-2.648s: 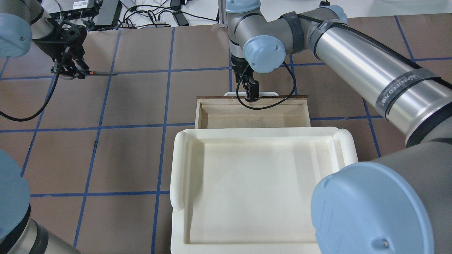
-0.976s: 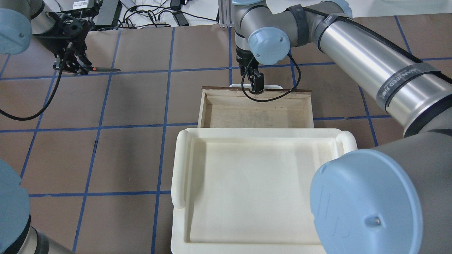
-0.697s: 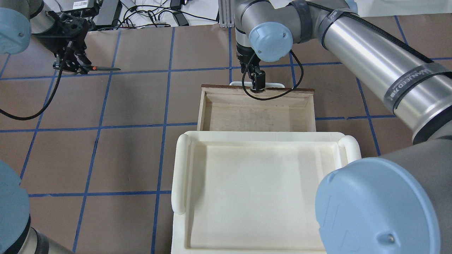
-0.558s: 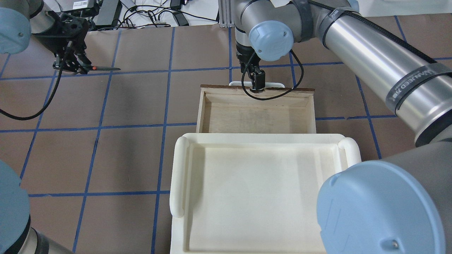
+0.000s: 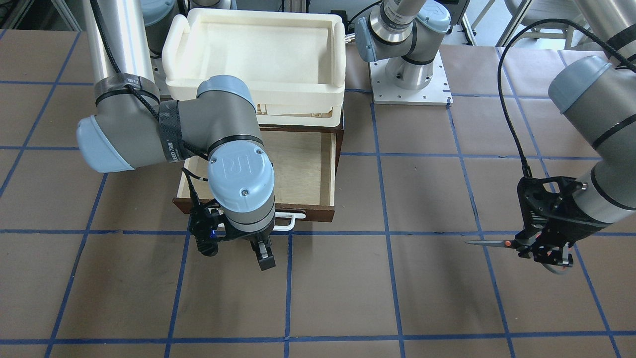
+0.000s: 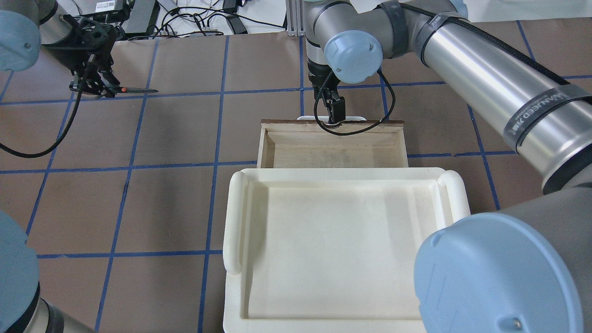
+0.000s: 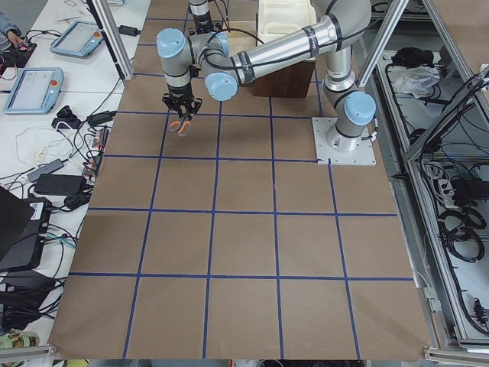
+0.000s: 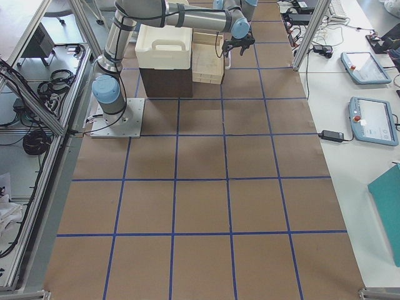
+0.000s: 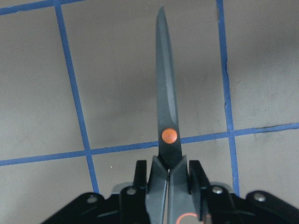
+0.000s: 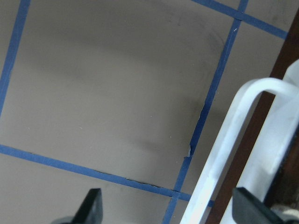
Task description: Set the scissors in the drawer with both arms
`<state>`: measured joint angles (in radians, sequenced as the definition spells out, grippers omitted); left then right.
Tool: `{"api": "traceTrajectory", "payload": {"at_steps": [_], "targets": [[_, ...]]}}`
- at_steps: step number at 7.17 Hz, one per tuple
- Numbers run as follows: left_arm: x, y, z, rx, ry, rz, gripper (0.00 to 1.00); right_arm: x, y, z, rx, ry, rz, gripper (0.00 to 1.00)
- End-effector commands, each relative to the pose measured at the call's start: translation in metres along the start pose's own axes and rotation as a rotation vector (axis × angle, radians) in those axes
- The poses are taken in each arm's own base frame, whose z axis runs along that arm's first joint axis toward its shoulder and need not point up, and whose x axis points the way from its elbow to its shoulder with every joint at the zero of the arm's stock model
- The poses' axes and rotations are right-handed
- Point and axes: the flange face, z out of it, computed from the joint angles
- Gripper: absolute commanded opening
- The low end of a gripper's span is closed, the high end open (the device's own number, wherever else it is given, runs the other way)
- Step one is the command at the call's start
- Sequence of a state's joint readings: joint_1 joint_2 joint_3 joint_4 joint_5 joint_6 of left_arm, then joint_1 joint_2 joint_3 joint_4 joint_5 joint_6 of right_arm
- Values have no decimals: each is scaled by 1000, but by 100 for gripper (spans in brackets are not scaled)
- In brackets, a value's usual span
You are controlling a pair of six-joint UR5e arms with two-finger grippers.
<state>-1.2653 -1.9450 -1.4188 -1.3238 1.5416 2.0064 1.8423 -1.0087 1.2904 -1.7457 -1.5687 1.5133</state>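
The scissors (image 6: 127, 90) hang in my left gripper (image 6: 95, 87), which is shut on their handles at the far left, blades level above the mat. The left wrist view shows the closed blades and orange pivot dot (image 9: 168, 135) pointing away. In the front view the scissors (image 5: 492, 243) stick out of that gripper (image 5: 544, 251). The drawer (image 6: 263, 143) stands pulled out, and its pale inside holds nothing. My right gripper (image 6: 334, 114) is open just beyond its white handle (image 6: 358, 118). The right wrist view shows the fingers (image 10: 93, 207) spread wide, with the handle (image 10: 224, 144) off to the right.
A cream-white tray (image 6: 233, 222) sits on top of the dark wooden box (image 8: 165, 81) that holds the drawer. Brown mat with blue tape lines covers the table. Cables and boxes (image 6: 138, 14) lie past the far edge.
The drawer was drawn out farther from its box. In the last half second its front and the tray have shifted back a little. The left gripper with the scissors has barely moved.
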Motion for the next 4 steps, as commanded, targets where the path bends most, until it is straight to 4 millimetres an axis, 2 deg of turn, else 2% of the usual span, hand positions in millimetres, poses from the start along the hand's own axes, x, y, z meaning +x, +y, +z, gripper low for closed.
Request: {"api": "traceTrajectory", "payload": {"at_steps": [1, 3, 4], "targets": [[0, 1, 0, 1, 2, -1, 0, 3, 0, -7, 4, -1, 2, 99], [0, 0, 1, 10, -1, -1, 0, 23, -3, -51, 5, -27, 4, 99], [1, 0, 2, 11, 2, -2, 0, 27, -8, -59, 11, -35, -2, 99]]}}
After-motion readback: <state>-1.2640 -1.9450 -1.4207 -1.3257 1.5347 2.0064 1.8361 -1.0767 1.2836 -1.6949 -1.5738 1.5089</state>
